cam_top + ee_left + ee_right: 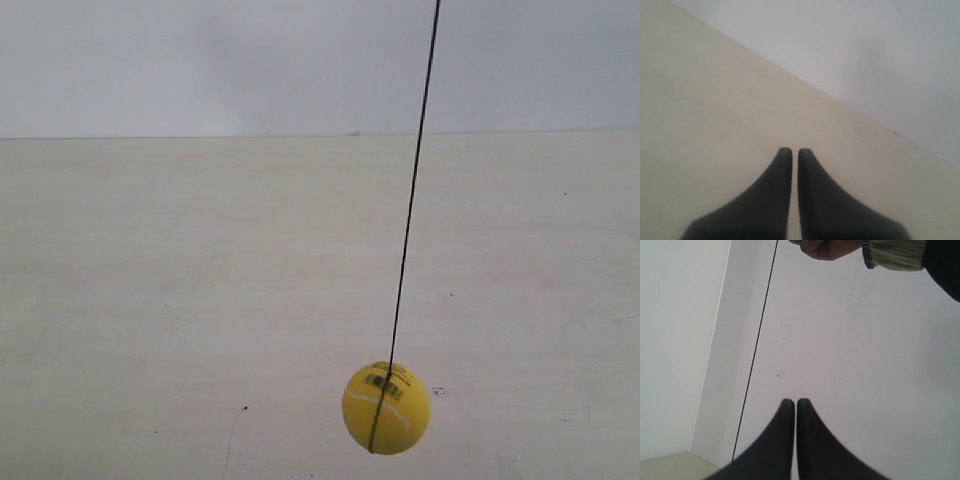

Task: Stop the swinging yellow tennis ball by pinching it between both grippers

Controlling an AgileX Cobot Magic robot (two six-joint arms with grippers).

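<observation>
Here, yellow tennis ball (387, 408) hanging on black string (411, 200), left gripper (791, 151) and right gripper (790, 402) fingers closed, empty

We catalogue a yellow tennis ball (386, 408) with white seams (362, 399) and barcode label (385, 381), black string (410, 200), cream surface (150, 300), black fingers (767, 205).

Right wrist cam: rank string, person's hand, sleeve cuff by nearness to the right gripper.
1. black string: passes close beside the right gripper fingers.
2. person's hand: near the string's upper end, well off from the fingertips.
3. sleeve cuff: just past the hand, on its side away from the string.
</observation>
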